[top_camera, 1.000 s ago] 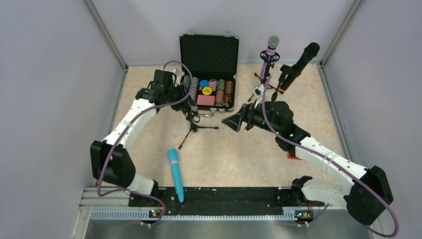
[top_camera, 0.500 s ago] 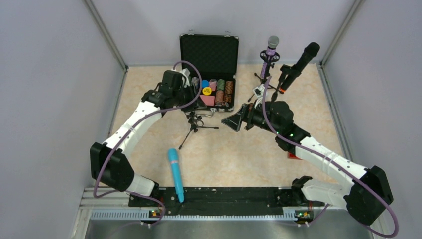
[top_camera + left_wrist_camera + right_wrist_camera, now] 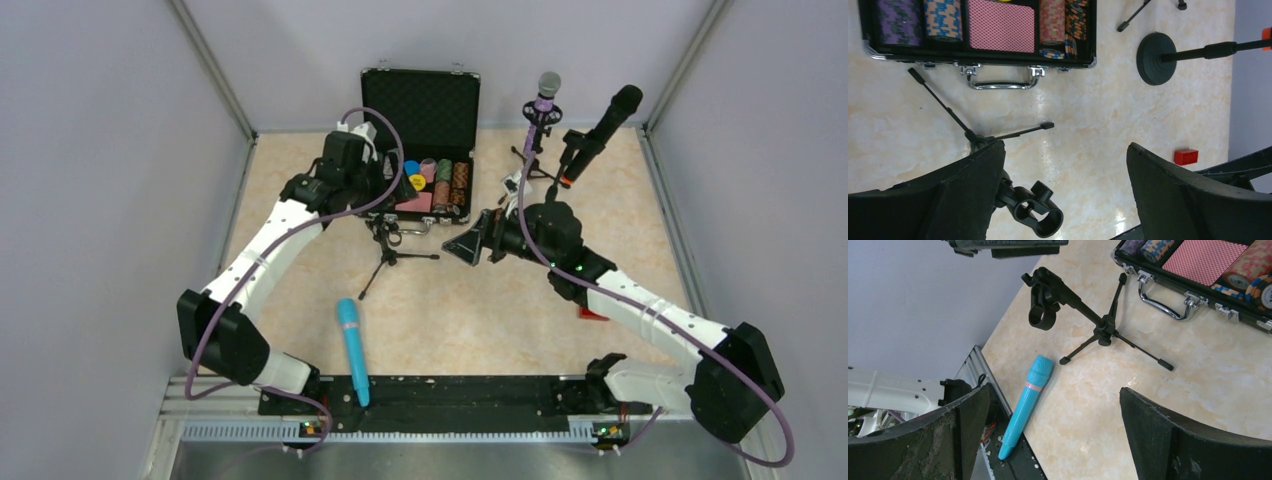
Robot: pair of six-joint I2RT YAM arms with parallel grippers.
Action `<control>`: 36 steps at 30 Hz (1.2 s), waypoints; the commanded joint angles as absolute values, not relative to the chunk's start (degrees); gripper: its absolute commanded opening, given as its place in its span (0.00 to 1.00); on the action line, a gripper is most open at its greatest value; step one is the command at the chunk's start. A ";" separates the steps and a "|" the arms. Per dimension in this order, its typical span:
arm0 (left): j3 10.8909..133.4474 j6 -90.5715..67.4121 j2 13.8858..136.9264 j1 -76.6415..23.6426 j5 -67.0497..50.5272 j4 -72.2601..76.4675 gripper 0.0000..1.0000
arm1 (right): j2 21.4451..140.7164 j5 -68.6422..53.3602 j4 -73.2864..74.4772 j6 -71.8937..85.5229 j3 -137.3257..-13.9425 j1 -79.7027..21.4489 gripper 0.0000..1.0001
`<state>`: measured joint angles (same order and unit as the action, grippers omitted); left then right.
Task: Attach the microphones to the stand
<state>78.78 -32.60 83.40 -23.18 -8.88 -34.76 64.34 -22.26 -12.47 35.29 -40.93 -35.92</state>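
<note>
Nearest the arms, at about 7 o'clock on the worktop (image 3: 300,290), the turquoise microphone (image 3: 350,345) lies flat with its tail over the black rail at the near edge, touched by nothing; this is the one microphone left to mount, as I judge it. Just beyond it, toward 12 o'clock, stands the small tripod stand (image 3: 390,250) with its clip empty. The right pincer (image 3: 470,245) hangs at 3 o'clock of that stand, jaws wide apart and holding nothing; the left pincer (image 3: 375,175) sits above it at about 11 o'clock, jaws also spread and empty. Farther back at 12 o'clock is the open case (image 3: 420,110) of chips; at 1 o'clock the purple microphone (image 3: 545,95) sits upright in its stand, and at 2 o'clock the black microphone (image 3: 605,120) slants in its own; so two of three look done. What remains, by my reading, is to pick up the turquoise one and seat it in the empty clip. The right wrist view shows the clip's ring open and the turquoise head pointing toward the tripod; the left wrist view alone shows the round foot of a back stand and gives the plainest sight of the red block (image 3: 1186,156); only the overhead view shows both mounted microphones.
</note>
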 commanded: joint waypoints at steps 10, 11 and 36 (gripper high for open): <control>73.27 -18.44 66.14 -22.32 7.68 -24.89 0.93 | 70.39 -28.74 -15.25 38.65 -46.64 -35.55 0.98; 72.37 -17.59 64.73 -22.27 7.69 -24.01 0.92 | 71.01 -29.11 -15.19 38.68 -47.12 -35.59 0.98; 60.16 -12.54 50.49 -22.30 10.49 -18.66 0.91 | 101.54 -46.90 -24.28 60.40 -66.89 -40.61 0.98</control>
<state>60.20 -13.80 51.27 -22.44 7.97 -19.75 97.60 -41.78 -17.23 51.37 -63.99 -40.01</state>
